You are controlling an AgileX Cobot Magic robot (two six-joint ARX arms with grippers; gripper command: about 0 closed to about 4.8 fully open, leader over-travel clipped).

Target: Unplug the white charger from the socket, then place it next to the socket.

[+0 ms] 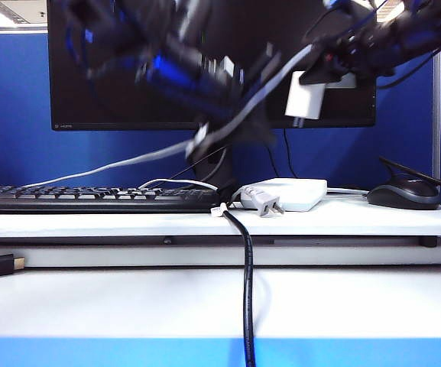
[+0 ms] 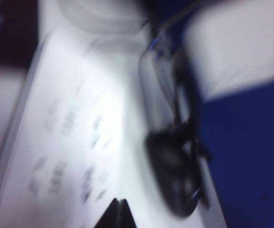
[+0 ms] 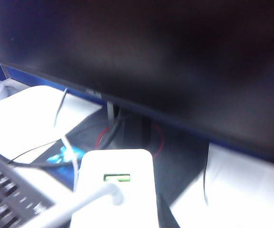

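The white charger point(image 1: 306, 98) hangs in the air in front of the monitor, with my right gripper point(image 1: 321, 75) shut on it from the side. In the right wrist view the charger point(image 3: 120, 199) fills the space at the jaws, its thin white cable point(image 3: 80, 202) leaving beside a green port; the fingers themselves are hidden. The socket point(image 1: 290, 191), a flat white strip, lies on the desk below. My left gripper point(image 1: 203, 128) is motion-blurred, above and left of the socket. In the left wrist view its black fingertips point(image 2: 120, 211) are pressed together over the socket point(image 2: 65, 137), holding nothing.
A small grey-white plug point(image 1: 262, 202) with bare prongs lies at the socket's front, on a black cord point(image 1: 247, 290) running over the desk edge. A black mouse point(image 1: 403, 193) sits right of the socket, a keyboard point(image 1: 90, 197) left. The monitor point(image 1: 128, 99) stands behind.
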